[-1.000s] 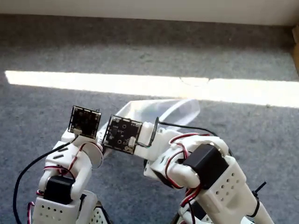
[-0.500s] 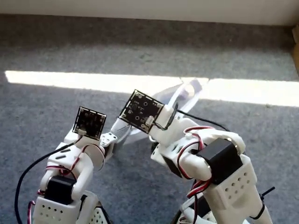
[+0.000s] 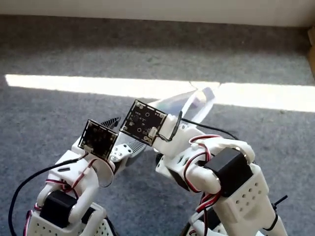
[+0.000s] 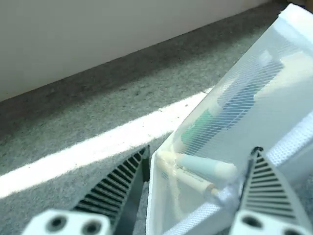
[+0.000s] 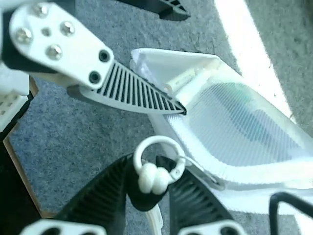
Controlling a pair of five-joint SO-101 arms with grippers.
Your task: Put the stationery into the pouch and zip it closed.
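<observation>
A translucent mesh pouch [image 3: 189, 103] is held tilted off the grey carpet between the two arms. In the left wrist view the pouch [image 4: 234, 107] holds a green pen [image 4: 198, 129], a blue one and a pale pen [image 4: 205, 166]. My left gripper [image 4: 200, 152] is open, one finger on each side of the pouch's near end. My right gripper [image 5: 149, 164] is shut on the zipper pull [image 5: 152, 178], a white bead on a ring, at the pouch [image 5: 234, 127] edge. The left arm's white finger [image 5: 127, 88] lies against the pouch's corner.
Grey carpet [image 3: 59, 113] spreads all around, crossed by a bright strip of sunlight [image 3: 98, 87]. A pale wall [image 3: 157, 10] runs along the far side. A wooden edge [image 3: 311, 49] shows at the far right. The two arms stand close together.
The right arm has lifted and swung the pouch's near end up and away. The left arm has moved to the right, and its open fingers now straddle the pouch's end.
</observation>
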